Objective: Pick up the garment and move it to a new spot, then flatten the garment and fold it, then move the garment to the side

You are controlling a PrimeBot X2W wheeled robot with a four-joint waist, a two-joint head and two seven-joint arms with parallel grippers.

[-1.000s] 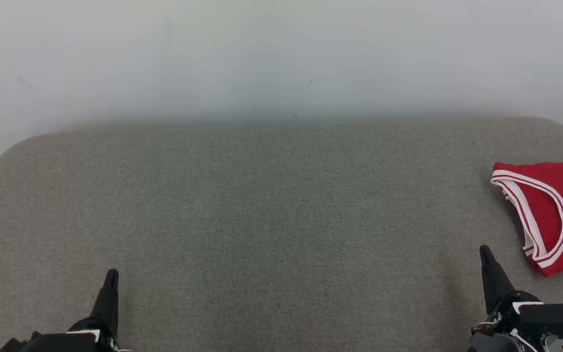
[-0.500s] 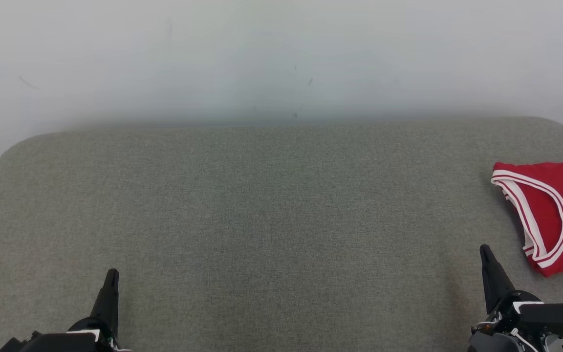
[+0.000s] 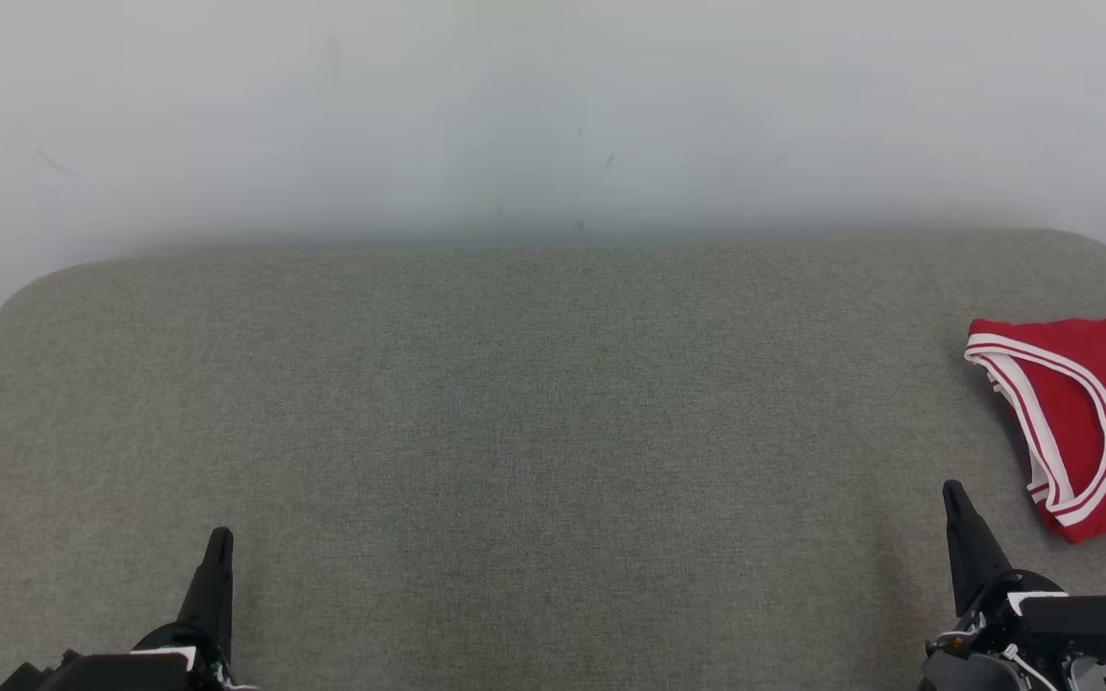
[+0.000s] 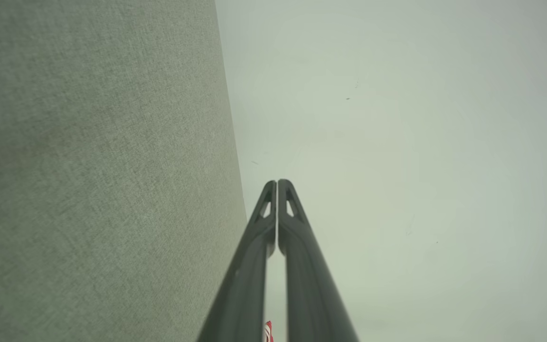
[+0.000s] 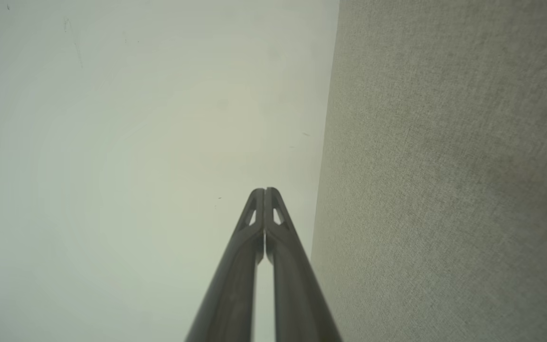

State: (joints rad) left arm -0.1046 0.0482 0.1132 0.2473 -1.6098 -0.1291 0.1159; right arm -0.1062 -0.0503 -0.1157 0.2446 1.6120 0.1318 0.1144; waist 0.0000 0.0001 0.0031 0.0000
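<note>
Grey woven fabric covers the wide padded surface (image 3: 553, 432) set against a pale wall (image 3: 553, 115), where a red garment (image 3: 1081, 422) with white-and-red striped trim lies flat at the far right edge, partly cut off by the frame of the head view. At lower left, the left gripper (image 3: 219, 536) points up that view with its two dark fingers pressed together and nothing between them. At lower right, the right gripper (image 3: 952, 491) is likewise closed and empty, its tip near the garment's nearest corner but apart from it. Each wrist view shows its own pair of fingers meeting at the tips, with the padded surface to one side and the wall beyond. A sliver of red and white shows at the bottom of the left wrist view, between the finger bases
</note>
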